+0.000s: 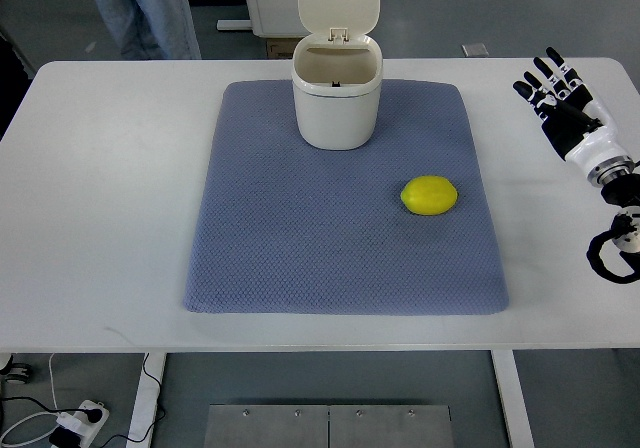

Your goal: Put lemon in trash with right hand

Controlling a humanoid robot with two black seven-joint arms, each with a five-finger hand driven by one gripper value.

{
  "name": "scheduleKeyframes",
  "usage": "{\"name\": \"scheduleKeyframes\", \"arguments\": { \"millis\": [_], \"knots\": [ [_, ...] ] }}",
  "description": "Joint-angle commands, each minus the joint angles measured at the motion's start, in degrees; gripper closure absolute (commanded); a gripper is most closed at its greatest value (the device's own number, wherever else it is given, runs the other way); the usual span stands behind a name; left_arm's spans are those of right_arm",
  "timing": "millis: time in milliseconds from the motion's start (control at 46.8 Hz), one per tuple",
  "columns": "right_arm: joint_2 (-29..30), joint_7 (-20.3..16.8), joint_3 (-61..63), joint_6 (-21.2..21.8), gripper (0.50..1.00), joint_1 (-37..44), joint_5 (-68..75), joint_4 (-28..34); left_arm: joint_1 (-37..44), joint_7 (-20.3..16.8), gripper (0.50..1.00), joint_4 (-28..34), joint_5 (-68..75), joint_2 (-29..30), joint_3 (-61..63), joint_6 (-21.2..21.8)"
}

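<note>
Lemon [429, 195] lies on the right part of the blue mat [300, 258], near and in front-right of the white trash bin [337, 103], lid raised. Right hand [562, 100] rests at the worktop's [100, 218] right edge, well apart from the lemon, fingers extended and empty.

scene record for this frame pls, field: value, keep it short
surface: white table with blue-grey mat
lemon: lemon lying on the mat's right part, untouched
bin: white trash bin at the mat's far edge, lid flipped up, opening clear
right hand: right hand at the table's right edge, fingers spread, holding nothing, off the mat
left hand: not in view
person: legs beyond the table's far left
task status: lemon not yet grasped
</note>
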Motion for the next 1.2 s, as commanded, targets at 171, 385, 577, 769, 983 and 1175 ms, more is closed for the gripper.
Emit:
{"name": "scheduleKeyframes", "arguments": {
  "millis": [171, 385, 577, 769, 983, 1175],
  "knots": [
    [0.18, 0.53, 0.20, 0.00, 0.500, 0.08, 0.00, -0.06, 0.01, 0.00, 0.500, 0.00, 0.00, 0.00, 0.00, -0.14],
    [0.00, 1.41, 0.20, 0.00, 0.500, 0.61, 0.00, -0.06, 0.01, 0.00, 0.500, 0.00, 0.00, 0.00, 0.00, -0.14],
    [-1.66, 1.06, -0.15, 1.23, 0.500, 1.05, -0.09, 0.03, 0.01, 0.00, 0.500, 0.00, 0.00, 0.00, 0.00, -0.14],
    [-2.28, -0.43, 0.03, 6.50, 0.500, 0.78, 0.00, -0.06, 0.01, 0.00, 0.500, 0.00, 0.00, 0.00, 0.00, -0.14],
    [-1.93, -0.52, 0.20, 6.24, 0.500, 0.70, 0.09, -1.81, 0.01, 0.00, 0.500, 0.00, 0.00, 0.00, 0.00, -0.14],
    [-1.67, 0.36, 0.29, 5.80, 0.500, 0.87, 0.17, -2.87, 0.01, 0.00, 0.500, 0.00, 0.00, 0.00, 0.00, -0.14]
  ]
}}
